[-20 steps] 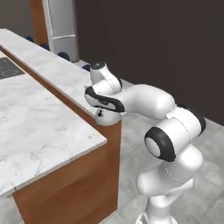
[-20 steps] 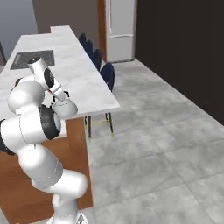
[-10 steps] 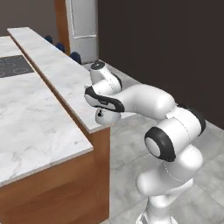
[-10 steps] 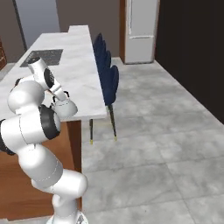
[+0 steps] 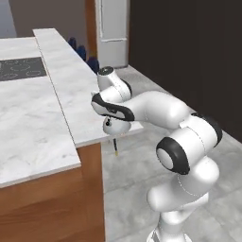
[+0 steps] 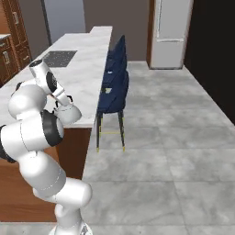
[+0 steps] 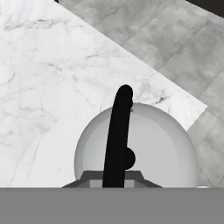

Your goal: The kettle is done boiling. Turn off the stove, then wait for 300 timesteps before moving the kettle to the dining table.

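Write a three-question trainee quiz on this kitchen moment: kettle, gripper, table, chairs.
1. True or false: the gripper is shut on the kettle by its black handle.
2. What lies below the kettle in the hand view? A) the stove B) the marble dining table C) bare floor
3. Fill in: the chairs beside the dining table are ____ in colour.

Key: 1 true; 2 B, the kettle is over the table's corner, floor beyond the edge; 3 blue.

- The kettle [image 7: 135, 148] sat at the near corner of the dining table [image 5: 71, 90], close to its outer edge.
- The stove [image 5: 21, 68] lay far back in the counter beside it.
- Chairs [image 6: 114, 87] stood along the table's outer edge.
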Tool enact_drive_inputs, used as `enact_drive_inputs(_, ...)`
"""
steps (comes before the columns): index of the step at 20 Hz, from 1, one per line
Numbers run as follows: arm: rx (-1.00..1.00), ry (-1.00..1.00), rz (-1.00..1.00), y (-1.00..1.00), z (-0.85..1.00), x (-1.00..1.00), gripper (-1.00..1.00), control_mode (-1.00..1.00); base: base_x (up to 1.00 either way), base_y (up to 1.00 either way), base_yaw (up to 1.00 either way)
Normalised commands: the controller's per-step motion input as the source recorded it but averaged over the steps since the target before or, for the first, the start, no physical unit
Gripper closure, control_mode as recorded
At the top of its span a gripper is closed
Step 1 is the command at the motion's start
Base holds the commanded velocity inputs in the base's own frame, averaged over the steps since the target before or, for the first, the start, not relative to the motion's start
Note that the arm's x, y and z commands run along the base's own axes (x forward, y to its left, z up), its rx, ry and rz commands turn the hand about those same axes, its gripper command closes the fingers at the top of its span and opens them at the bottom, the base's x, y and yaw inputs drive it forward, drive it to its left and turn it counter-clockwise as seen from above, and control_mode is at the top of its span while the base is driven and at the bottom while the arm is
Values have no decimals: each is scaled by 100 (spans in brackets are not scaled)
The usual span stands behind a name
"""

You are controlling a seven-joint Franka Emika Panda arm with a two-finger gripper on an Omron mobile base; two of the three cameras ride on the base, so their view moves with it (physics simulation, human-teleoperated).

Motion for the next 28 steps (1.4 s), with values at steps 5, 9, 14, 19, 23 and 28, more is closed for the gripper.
enact_drive_inputs(5,0,0,0,0,0,0,100,100,39,-59,31)
enact_drive_inputs(9,0,0,0,0,0,0,100,100,43,-60,32)
enact_drive_inputs(14,0,0,0,0,0,0,100,100,48,-59,32)
enact_drive_inputs(19,0,0,0,0,0,0,100,100,54,-58,32)
enact_drive_inputs(23,0,0,0,0,0,0,100,100,61,-56,33)
enact_drive_inputs(28,0,0,0,0,0,0,100,100,62,-54,33)
